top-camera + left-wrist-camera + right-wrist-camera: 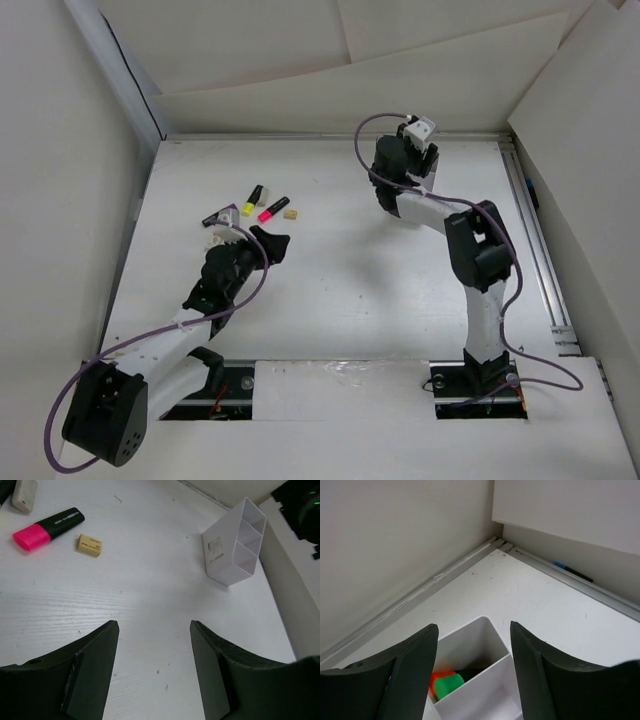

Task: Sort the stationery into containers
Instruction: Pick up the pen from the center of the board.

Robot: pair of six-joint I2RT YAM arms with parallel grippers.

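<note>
Upper left in the left wrist view lie a pink-and-black highlighter [47, 527] and a tan eraser [89, 545]; the compartment box [220, 555] is white. Overhead, a yellow-and-black highlighter [251, 201]. Bottom of the right wrist view: green marker [449, 685], orange marker [440, 675].

The two dark fingers of the right gripper [473, 627] are seen spread apart, with nothing held between them. Below the gap, a white divided box [489, 645] is set on the white table [540, 605]. A green marker [448, 684] and an orange marker [439, 675] are lodged together in one compartment. A metal rail [445, 577] is fixed along the wall.
</note>
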